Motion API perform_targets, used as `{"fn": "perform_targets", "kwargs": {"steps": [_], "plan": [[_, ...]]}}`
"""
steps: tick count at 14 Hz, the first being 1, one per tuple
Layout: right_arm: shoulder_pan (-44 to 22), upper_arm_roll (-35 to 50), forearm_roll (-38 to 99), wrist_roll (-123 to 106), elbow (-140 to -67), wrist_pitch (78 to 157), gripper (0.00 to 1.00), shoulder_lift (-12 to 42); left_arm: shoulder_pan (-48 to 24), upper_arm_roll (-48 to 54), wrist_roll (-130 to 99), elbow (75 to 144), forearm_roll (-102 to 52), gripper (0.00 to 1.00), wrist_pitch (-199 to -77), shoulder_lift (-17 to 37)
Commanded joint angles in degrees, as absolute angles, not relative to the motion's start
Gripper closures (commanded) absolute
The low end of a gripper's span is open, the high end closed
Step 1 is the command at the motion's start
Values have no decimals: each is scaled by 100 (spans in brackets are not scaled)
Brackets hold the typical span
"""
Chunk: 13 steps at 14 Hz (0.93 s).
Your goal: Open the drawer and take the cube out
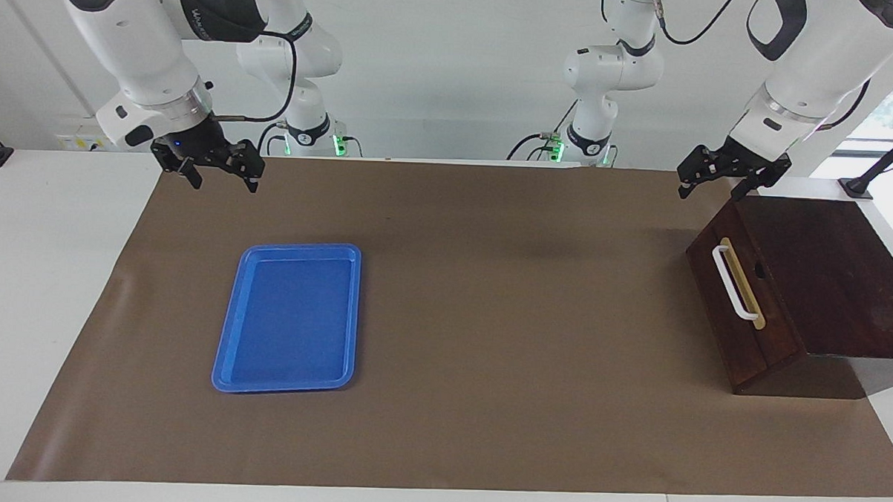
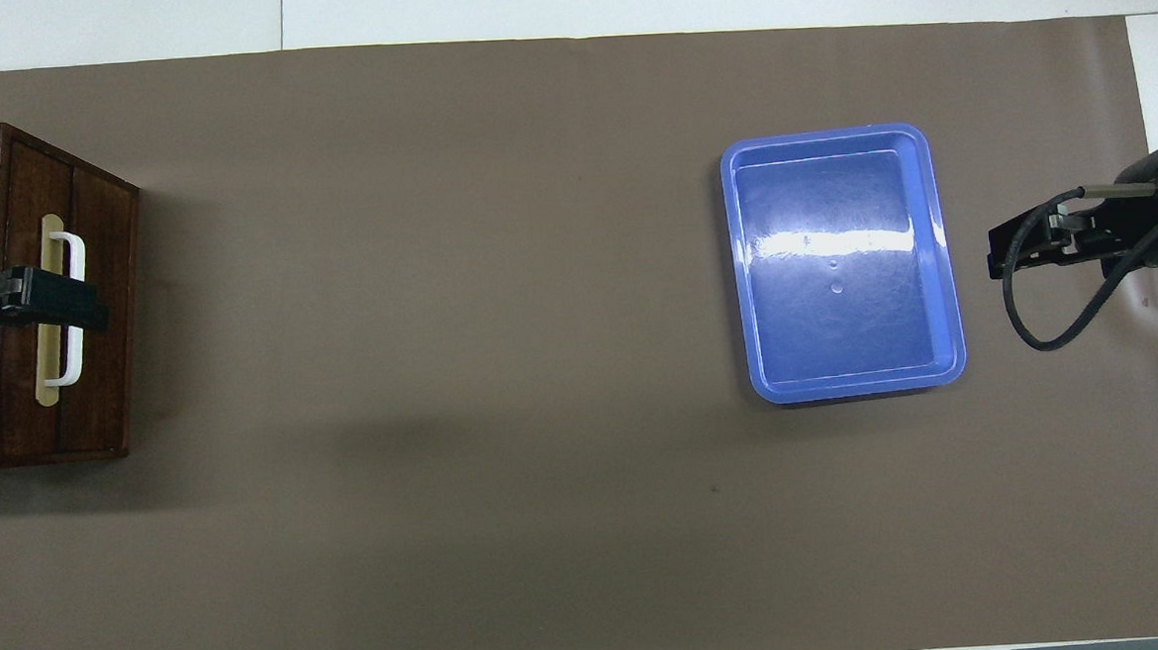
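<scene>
Facing view, items on the counter (image 1: 59, 282):

1. Brown mat (image 1: 487, 356), spread over most of the white counter top.
2. Dark wooden box (image 1: 832, 279), middle right of the frame, at the left arm's end of the mat. Its drawer (image 1: 742, 306) is pushed in flush and faces the frame's centre; a white bar handle (image 1: 735, 283) sits on a tan strip across the dark front.
3. Blue tray (image 1: 290, 316), lower left of centre, toward the right arm's end, lying flat with nothing in it.
4. Left gripper (image 1: 716, 187), upper right of the frame, hanging in the air over the box's upper corner, clear of the handle. Fingers apart, nothing between them.
5. Right gripper (image 1: 222, 180), upper left of the frame, in the air over the mat's top edge, above the tray in the frame and well apart from it. Fingers apart, nothing between them.
6. Cube: not seen in either view.

Overhead view, same items: the box (image 2: 32, 294) at the left edge, with the left gripper (image 2: 92, 306) overlapping the handle (image 2: 71, 307) from above; the tray (image 2: 838, 262) right of centre; the right gripper (image 2: 1007, 258) near the right edge, just beside the tray.
</scene>
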<state>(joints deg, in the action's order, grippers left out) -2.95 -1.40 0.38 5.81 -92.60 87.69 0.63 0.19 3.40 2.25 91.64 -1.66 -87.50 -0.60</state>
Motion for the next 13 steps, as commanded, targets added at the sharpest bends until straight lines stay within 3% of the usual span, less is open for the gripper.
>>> {"fn": "perform_targets", "kwargs": {"steps": [1, 6, 8, 13], "plan": [[-237, -106, 9, 483, -9360, 8745, 0, -35, -26, 273, 299, 9193, -220, 0, -8842, -62], [-237, -105, 9, 483, -9360, 8745, 0, -35, -35, 272, 255, 9237, -141, 0, -9025, -53], [-237, -105, 9, 483, -9360, 8745, 0, -35, -53, 569, 246, 9386, 751, 0, -9385, 17], [-237, -105, 9, 483, -9360, 8745, 0, -35, -96, 738, 176, 9711, 1423, 0, -10124, 544]]}}
